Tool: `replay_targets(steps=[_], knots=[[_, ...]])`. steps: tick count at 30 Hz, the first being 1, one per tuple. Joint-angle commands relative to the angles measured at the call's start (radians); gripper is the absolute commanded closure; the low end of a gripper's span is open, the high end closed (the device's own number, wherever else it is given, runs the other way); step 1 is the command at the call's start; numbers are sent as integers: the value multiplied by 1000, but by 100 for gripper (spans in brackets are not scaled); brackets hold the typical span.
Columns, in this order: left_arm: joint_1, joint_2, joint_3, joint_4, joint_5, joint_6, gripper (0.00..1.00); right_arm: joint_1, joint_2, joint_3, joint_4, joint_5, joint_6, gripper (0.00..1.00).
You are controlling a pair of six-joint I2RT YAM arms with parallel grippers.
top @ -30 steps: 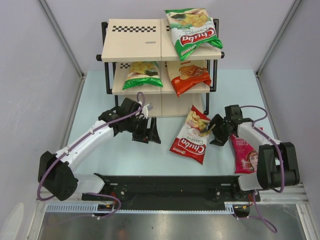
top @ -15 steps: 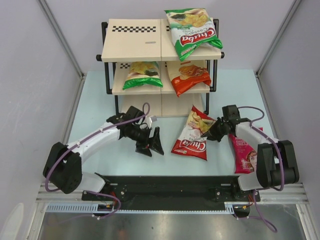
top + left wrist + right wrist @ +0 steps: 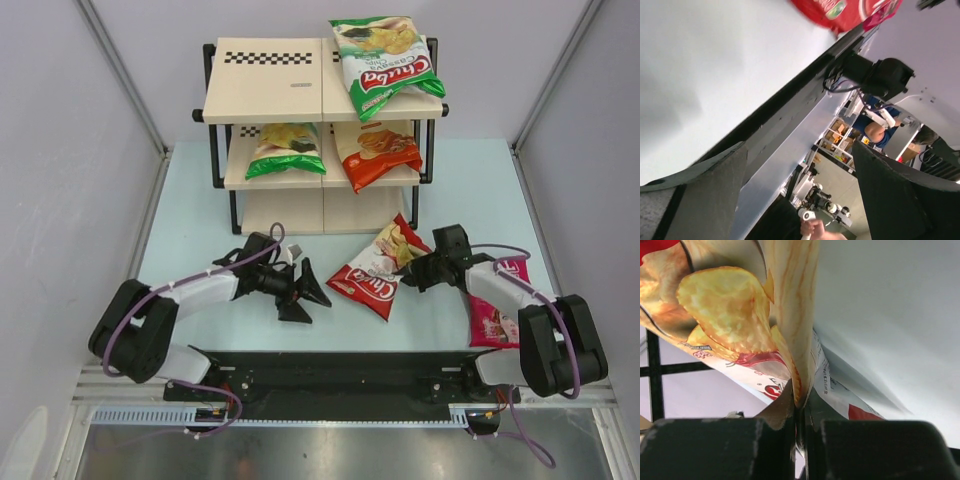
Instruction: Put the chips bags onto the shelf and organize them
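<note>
The top view is lit brightly and evenly, with only faint shadows cast on the table (image 3: pixel 180 220). In the wrist views, the bag (image 3: pixel 725 305) is blurred at close range.

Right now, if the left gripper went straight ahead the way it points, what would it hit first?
Probably the black base rail, dead ahead of the left gripper in its wrist view; the red-and-white bag sits off-line. Depth unclear.

Left arm (image 3: pixel 195 290) and right arm (image 3: pixel 497 287) with white tubular link shells, rounded black joint housings, thin purple cable (image 3: pixel 150 296) looping along each, left gripper (image 3: pixel 308 305) with matte black wedge-shaped fingers (image 3: pixel 705 195), right gripper (image 3: pixel 416 269) with flat-faced black fingers (image 3: pixel 715 450), bulky black shoulder blocks
</note>
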Motion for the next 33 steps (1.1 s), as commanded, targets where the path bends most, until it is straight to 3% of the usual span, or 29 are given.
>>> replay_targets(steps=[1,7,17,22,33], knots=[[6,71,17,212,-15,-112,9,59,21,-32,153,34,225,96],[-6,203,-31,533,-90,-360,9,92,18,-41,186,55,310,98],[-72,340,101,599,-190,-416,11,138,-42,-44,79,98,362,98],[-96,415,72,873,-158,-578,12,155,-32,-44,45,58,366,97],[-136,486,155,819,-112,-559,12,239,-3,-46,171,73,516,94]])
